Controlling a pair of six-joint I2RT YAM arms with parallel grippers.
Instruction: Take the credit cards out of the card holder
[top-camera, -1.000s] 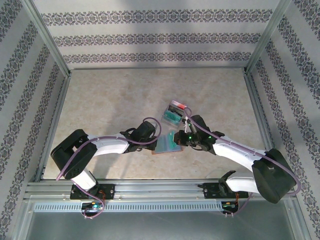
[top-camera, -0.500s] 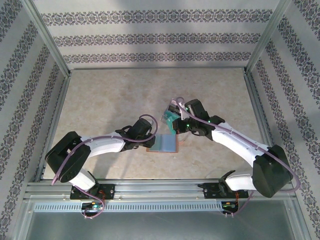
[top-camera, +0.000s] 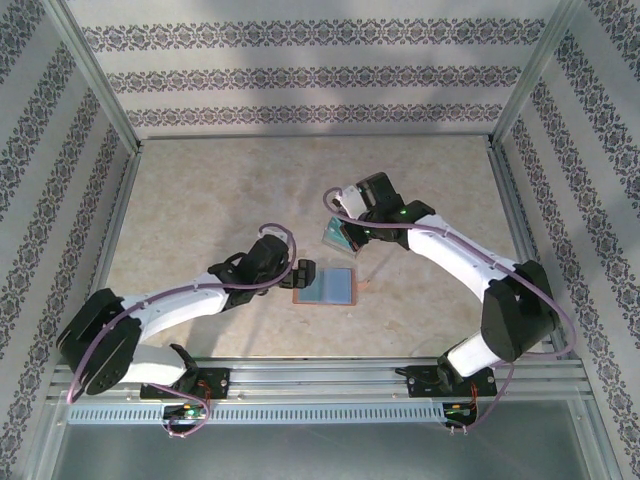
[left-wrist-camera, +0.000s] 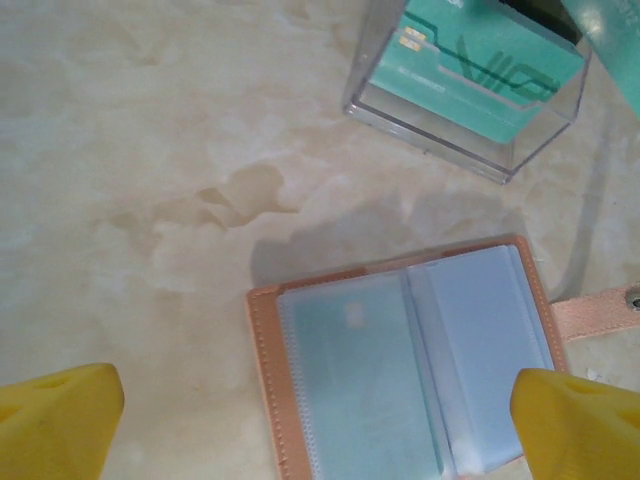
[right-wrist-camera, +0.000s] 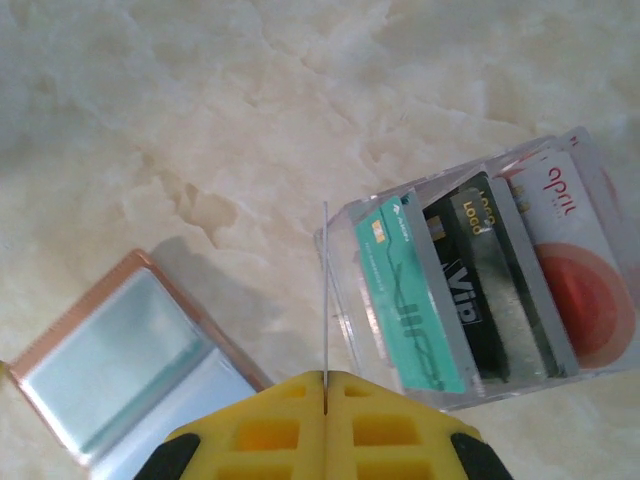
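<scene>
Backed off, left claw (top-camera: 299, 272) gapes just beside card holder (top-camera: 327, 288).

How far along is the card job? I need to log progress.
Done: a teal card, a dark card and a red-white card stand in the clear tray. In hand: the right gripper is shut on a fourth card by the tray. Left: the card holder lies open below the open left gripper, one pocket seemingly filled.

A lab enclosure, with aluminium frame (top-camera: 320, 375) and patterned wall panels (top-camera: 320, 75).
</scene>
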